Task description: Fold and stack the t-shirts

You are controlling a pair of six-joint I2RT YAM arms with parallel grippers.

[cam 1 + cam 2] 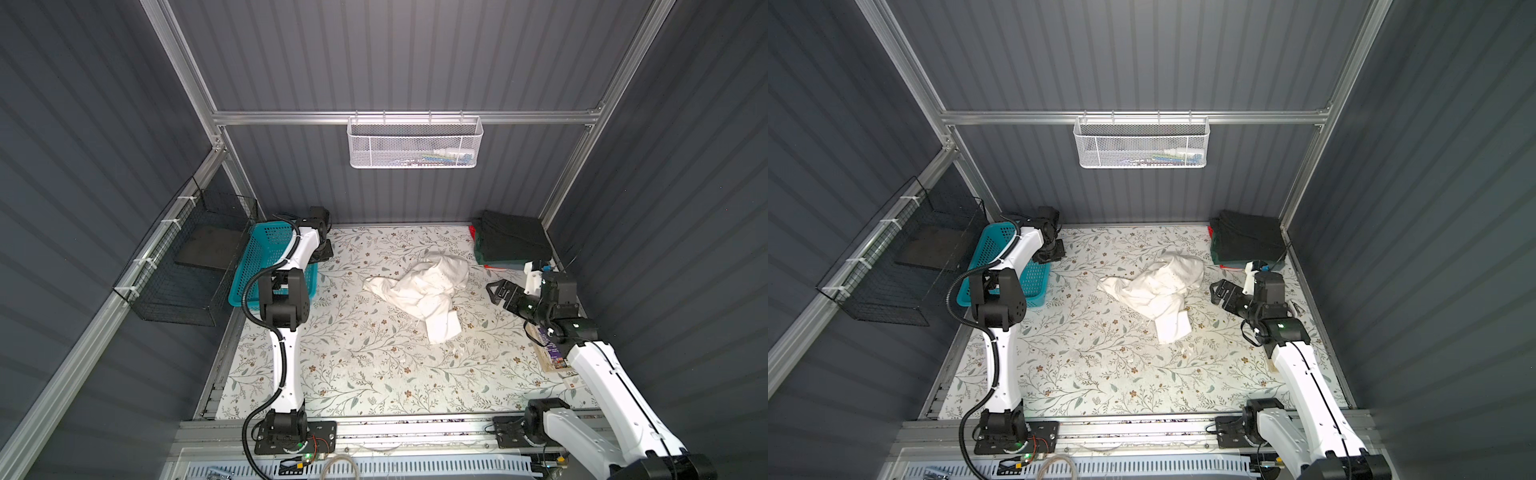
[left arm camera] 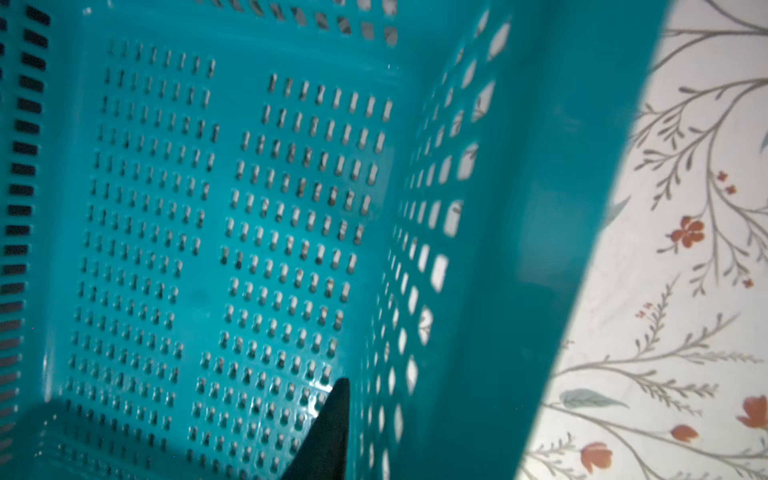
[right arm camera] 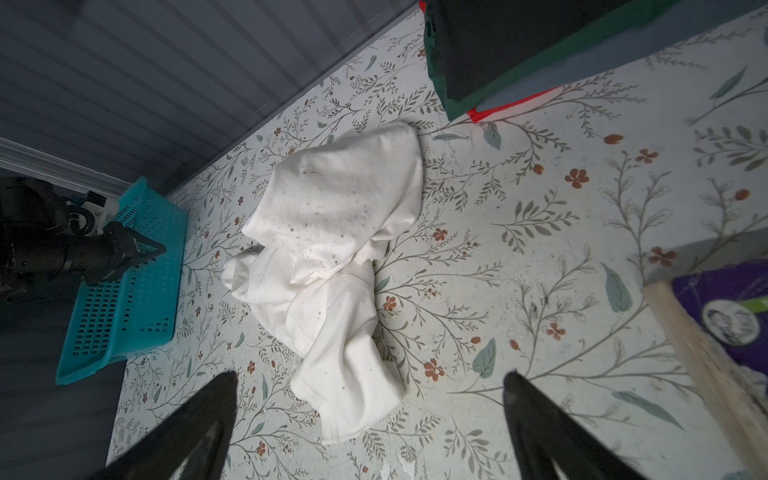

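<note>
Your right pincer (image 1: 496, 293) hangs low over the right side of the desk (image 1: 374, 374) with its jaws spread wide and nothing between them. It is aimed toward the off-white t-shirt (image 1: 419, 286). In its wrist view the two dark fingers (image 3: 199, 424) frame the near end of that shirt (image 3: 332, 249) without touching it.

Your left pincer (image 3: 153, 250) reaches down into the teal basket (image 1: 266, 249) at the left rear of the desk. Its wrist view gives you only one dark fingertip (image 2: 332, 428) over the slotted basket floor (image 2: 249, 208) — so you cannot tell whether those jaws are apart or together.

In both top views the off-white t-shirt (image 1: 1154, 286) lies crumpled and unfolded on the floral covering. It sits right of the middle and toward the back, well apart from the basket and near your right pincer.

A stack of folded shirts (image 1: 513, 241) sits in the far right corner — black on top, dark green beneath, then grey, with a red edge (image 3: 511, 104) at the bottom. The crumpled shirt is near this stack but not touching it.
</note>
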